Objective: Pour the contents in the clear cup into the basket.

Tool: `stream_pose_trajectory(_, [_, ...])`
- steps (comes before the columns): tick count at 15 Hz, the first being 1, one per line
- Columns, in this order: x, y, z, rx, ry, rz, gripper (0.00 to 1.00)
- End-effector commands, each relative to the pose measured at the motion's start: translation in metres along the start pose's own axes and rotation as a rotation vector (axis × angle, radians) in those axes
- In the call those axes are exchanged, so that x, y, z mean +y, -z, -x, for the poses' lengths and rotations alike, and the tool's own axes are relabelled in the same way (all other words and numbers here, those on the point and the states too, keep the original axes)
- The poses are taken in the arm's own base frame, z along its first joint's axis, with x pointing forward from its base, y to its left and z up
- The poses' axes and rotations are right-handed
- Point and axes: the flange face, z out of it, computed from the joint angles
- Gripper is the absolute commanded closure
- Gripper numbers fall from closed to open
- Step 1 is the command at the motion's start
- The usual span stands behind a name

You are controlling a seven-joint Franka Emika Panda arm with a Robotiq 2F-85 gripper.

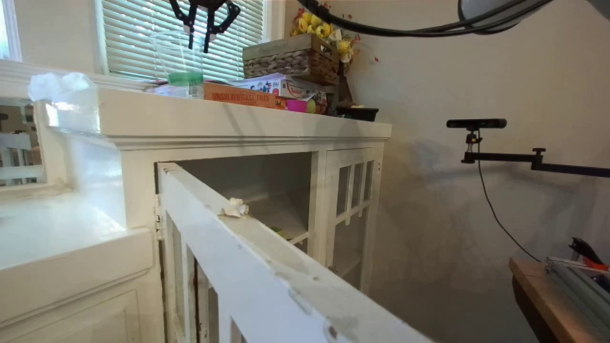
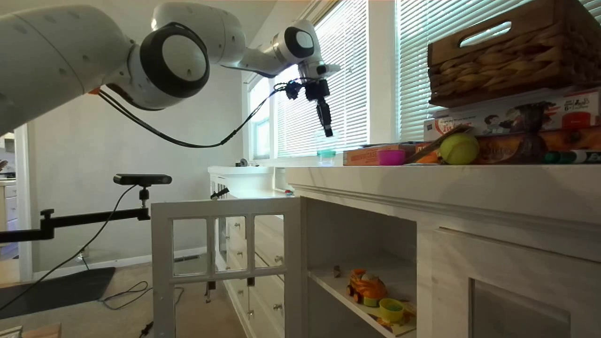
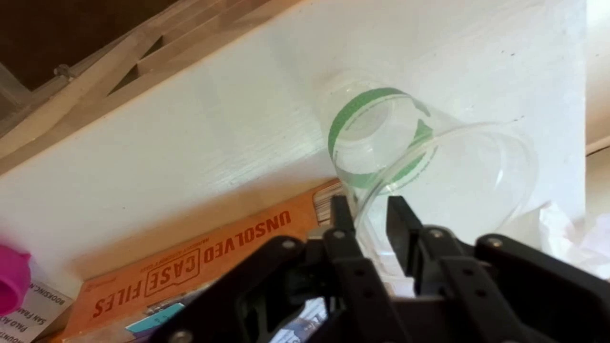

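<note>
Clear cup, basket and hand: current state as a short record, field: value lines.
source: clear cup, green band, upright on the white cabinet top
contents: none that I can make out
neighbour: orange case-files box, beside the cup
destination: brown woven basket, atop stacked boxes, inside hidden
end effector: hand, open; cup rim appears between its fingers in the wrist view
also on top: pink container, yellow-green ball
below: cabinet door standing open

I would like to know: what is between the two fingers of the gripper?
The rim of the clear cup; the wrist view shows it. Contact is unclear.
</note>
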Motion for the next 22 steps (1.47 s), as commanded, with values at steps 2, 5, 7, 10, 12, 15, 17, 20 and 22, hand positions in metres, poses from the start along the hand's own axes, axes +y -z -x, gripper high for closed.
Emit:
stream_pose_trajectory(2, [0.001, 0.0, -0.001, 0.002, -0.001, 0.002, 0.59])
stream_pose_trajectory(5, [0.001, 0.0, -0.001, 0.003, -0.001, 0.003, 0.55])
stream_pose_trajectory(7, [0.001, 0.0, -0.001, 0.003, -0.001, 0.003, 0.3])
stream_pose_trajectory(10, [0.009, 0.025, -0.008, 0.019, -0.011, -0.016, 0.16])
stream_pose_trajectory(12, [0.017, 0.045, -0.015, 0.052, -0.019, -0.027, 0.02])
stream_pose_trajectory(15, [0.035, 0.085, -0.025, 0.102, 0.0, -0.028, 0.0])
stream_pose_trajectory(17, [0.054, 0.111, -0.031, 0.101, 0.042, -0.019, 0.0])
stream_pose_trajectory(20, [0.086, 0.14, -0.039, 0.075, 0.107, 0.024, 0.0])
stream_pose_trajectory(22, [0.107, 0.156, -0.042, 0.03, 0.169, 0.036, 0.0])
